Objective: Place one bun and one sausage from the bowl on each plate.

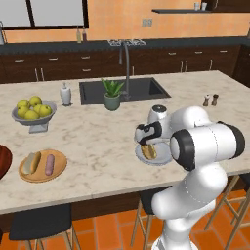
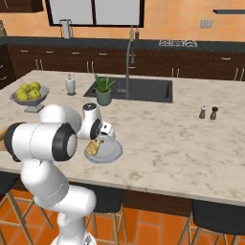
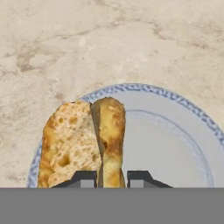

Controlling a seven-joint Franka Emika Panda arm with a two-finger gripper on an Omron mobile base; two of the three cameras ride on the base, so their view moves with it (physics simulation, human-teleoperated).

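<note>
Orange-tan plate [image 1: 59, 166] near the counter's left front edge carries bun and sausage; your gripper [image 3: 111, 178], nearly shut on the second bun [image 3: 83, 140], sets it on the grey plate [image 3: 175, 144]; its sausage remains.

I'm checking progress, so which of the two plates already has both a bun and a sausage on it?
The orange-tan plate at the counter's left, holding a bun beside a pink sausage. The pale grey plate under the gripper shows just a bun.
</note>
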